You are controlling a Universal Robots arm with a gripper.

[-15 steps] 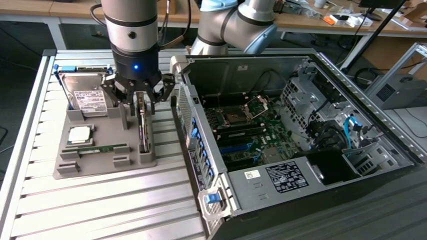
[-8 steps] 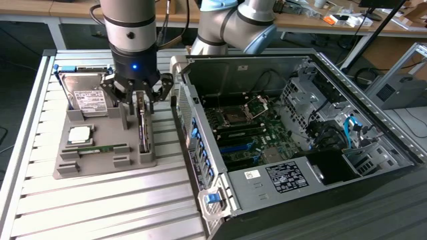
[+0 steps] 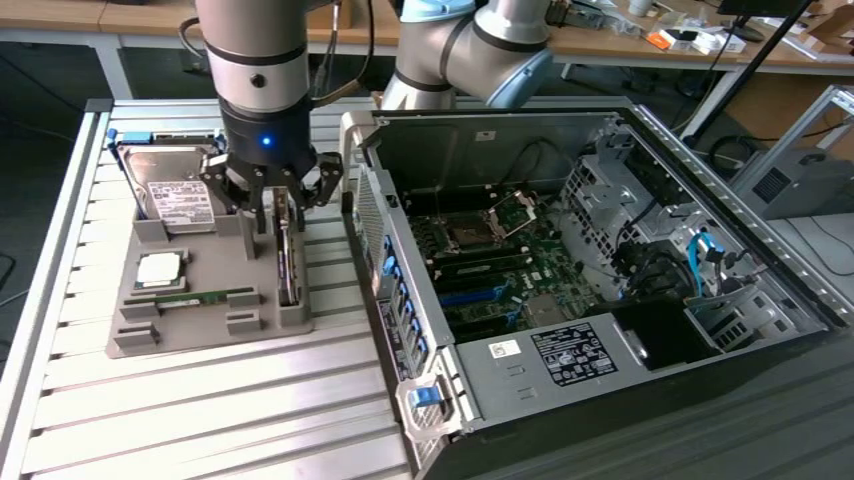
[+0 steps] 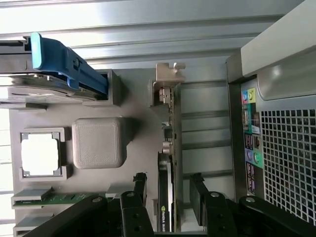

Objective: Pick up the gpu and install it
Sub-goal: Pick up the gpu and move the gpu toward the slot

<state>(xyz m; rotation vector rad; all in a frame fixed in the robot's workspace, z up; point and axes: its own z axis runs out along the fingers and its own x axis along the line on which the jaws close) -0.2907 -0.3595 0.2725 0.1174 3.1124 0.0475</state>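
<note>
A slatted aluminium table (image 3: 200, 420) stands before light wooden desks (image 3: 54, 15) (cluttered toward the exterior view's right); dark floor (image 3: 34, 110) lies between.

gpu (image 4: 172, 133): standing on edge in the grey holder tray (image 4: 136, 106).
end effector (image 4: 169, 180): straddling the gpu, fingers (image 4: 139, 187) standing wide, one each side, not touching it.
computer case (image 4: 276, 148): sitting beside the tray.

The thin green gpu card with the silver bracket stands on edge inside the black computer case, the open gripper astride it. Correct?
No. The exterior view shows the gpu standing on edge in the grey tray beside that case, the open gripper astride it.
</note>
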